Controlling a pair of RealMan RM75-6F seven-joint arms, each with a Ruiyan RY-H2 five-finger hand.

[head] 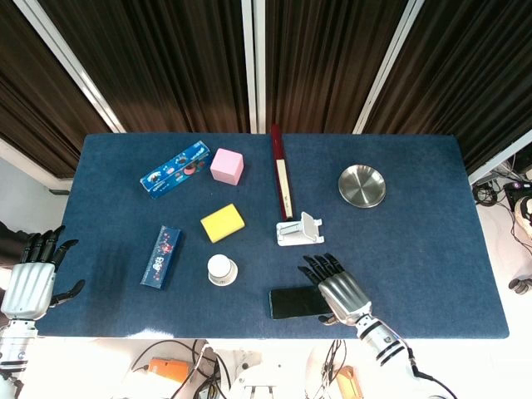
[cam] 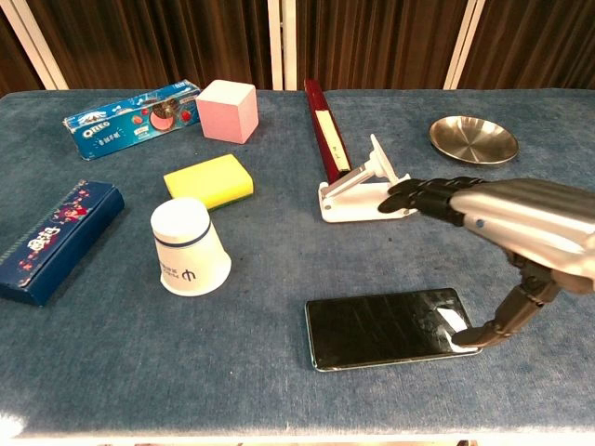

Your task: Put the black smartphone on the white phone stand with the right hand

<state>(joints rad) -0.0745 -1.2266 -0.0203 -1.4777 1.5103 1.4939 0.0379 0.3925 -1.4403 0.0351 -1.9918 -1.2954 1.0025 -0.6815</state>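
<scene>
Phone (head: 295,302): black, flat on the blue table (head: 416,241), screen up, at the near edge just in front of the stand (head: 299,230), apart from it. Stand: white, upright, nothing on it. Right hand (head: 337,289): over the phone's right end, fingers spread and stretched toward the stand, thumb tip down at the phone's right edge in the chest view; nothing gripped. Left hand (head: 29,278): well left of the stand, off the table's left edge, fingers apart, holding nothing. Red box (head: 281,173): long, narrow, just behind the stand. Steel dish (head: 362,185): behind and right of the stand. Yellow sponge (head: 223,223): left of the stand. White cup (head: 221,268): upside down, left-front of the stand. Pink cube (head: 226,165) and Oreo pack (head: 174,169): behind-left of the stand. Blue box (head: 161,257): far left of the stand.
</scene>
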